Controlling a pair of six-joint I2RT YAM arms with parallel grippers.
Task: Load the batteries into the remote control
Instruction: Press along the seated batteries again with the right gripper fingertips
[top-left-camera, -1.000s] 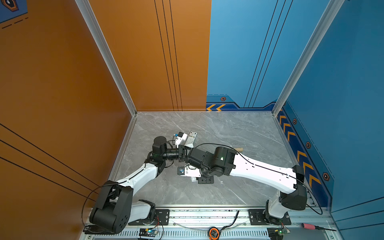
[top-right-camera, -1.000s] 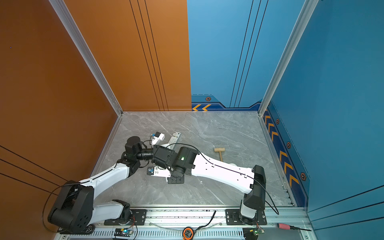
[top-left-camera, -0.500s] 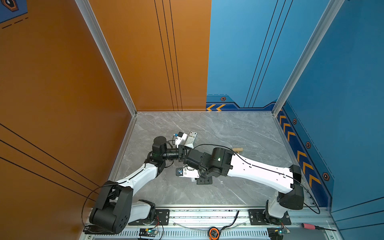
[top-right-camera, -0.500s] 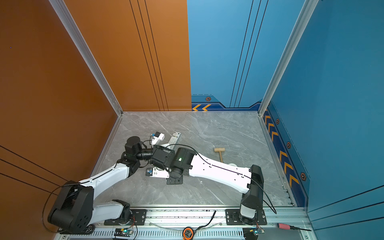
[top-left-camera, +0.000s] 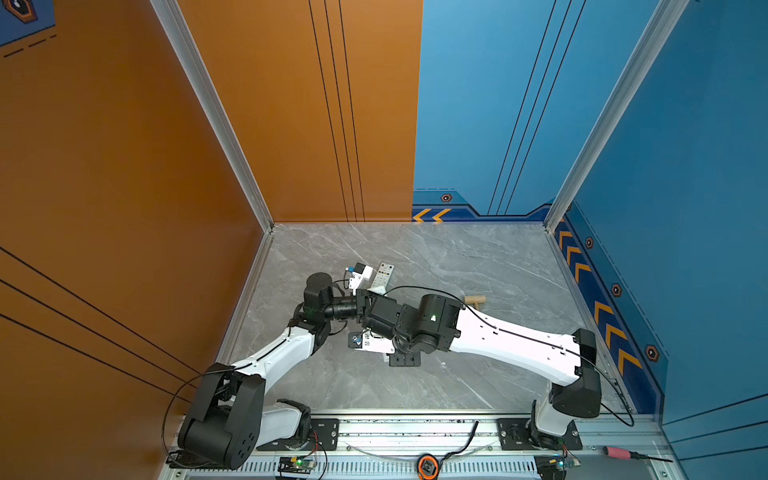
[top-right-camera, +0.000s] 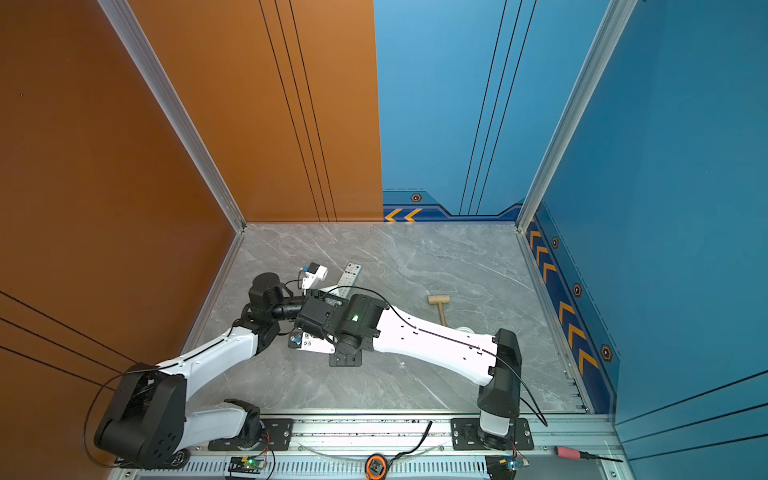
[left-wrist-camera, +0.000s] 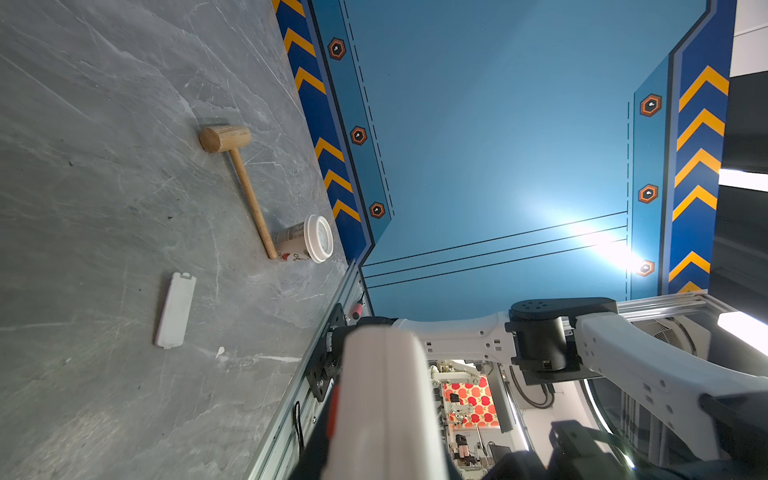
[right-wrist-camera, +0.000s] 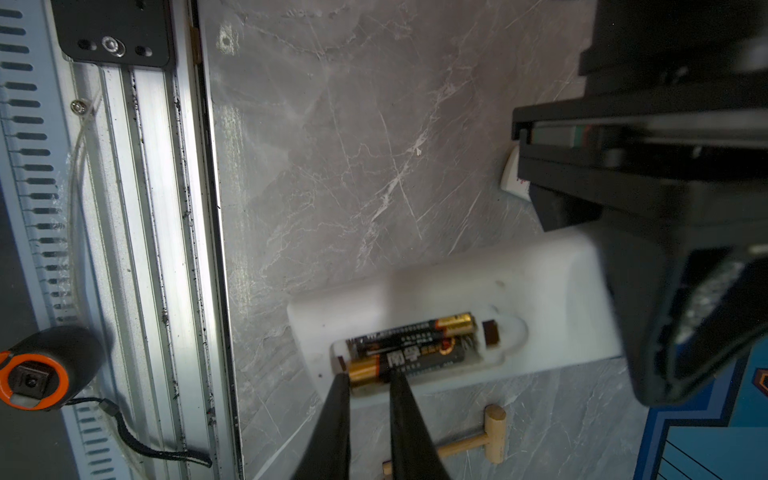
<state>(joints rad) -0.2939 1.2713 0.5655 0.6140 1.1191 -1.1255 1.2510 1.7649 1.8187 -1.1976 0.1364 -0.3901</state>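
**A:** Grey marbled table, orange and blue walls, all quiet out there. So what has changed?

**B:** The right gripper. Its two dark fingers have drawn nearer each other over the last second. They now stand only a narrow gap apart, with the tips down at the gold end of the nearer of the batteries. They straddle a stretch of that cell's length rather than clamp across it. I see no pinch.

**A:** Where are the cells?

**B:** Two lie side by side in the open bay of the remote control, gold ends pointing opposite ways. I see no others.

**A:** Who holds the remote?

**B:** The left gripper, closed on its far end, same as before. In both top views the right arm has crept slightly towards the left one.

**A:** Meaning?

**B:** My reading is that this bay is nearly loaded and the fingers are nudging the last cell home. The white cover lies apart on the table, near the wooden mallet, not yet fitted.
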